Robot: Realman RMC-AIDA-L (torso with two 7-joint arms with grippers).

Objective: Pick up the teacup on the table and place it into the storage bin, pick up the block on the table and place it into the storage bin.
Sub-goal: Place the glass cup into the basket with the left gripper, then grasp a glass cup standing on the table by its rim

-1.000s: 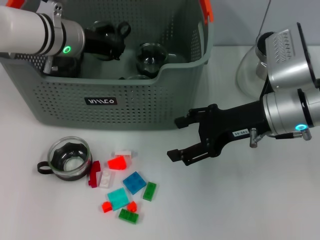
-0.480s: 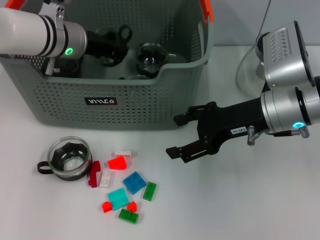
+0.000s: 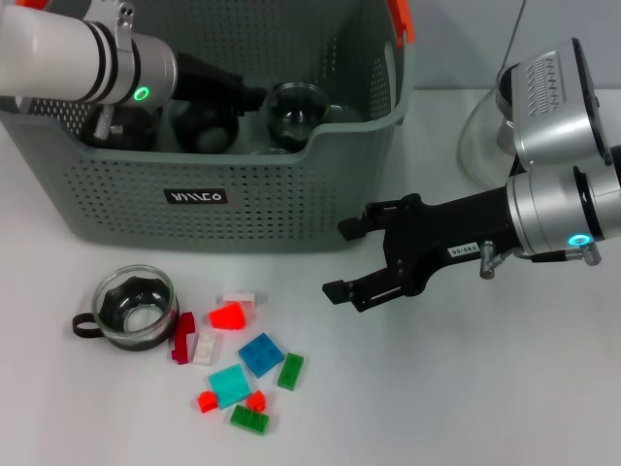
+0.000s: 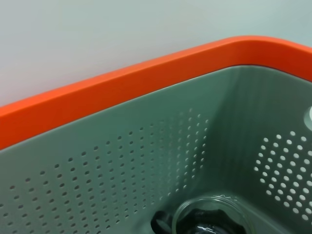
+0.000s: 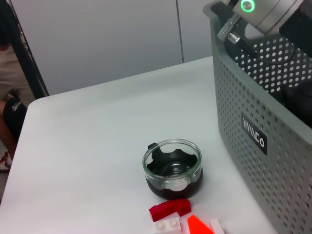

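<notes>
At the upper left of the head view the left gripper (image 3: 233,94) reaches inside the storage bin (image 3: 243,209), and whether its fingers are spread or closed cannot be told; glass cups (image 3: 296,109) already sit in the bin. Lower left, one teacup (image 3: 138,308) stands on the table (image 3: 466,398) just beside the scattered blocks (image 3: 260,353), none of which is lifted. At centre right the right gripper (image 3: 347,260) hovers with fingers spread and empty, near the bin's front corner and to the right of the blocks. By my reading, this teacup and the blocks remain to be binned
</notes>
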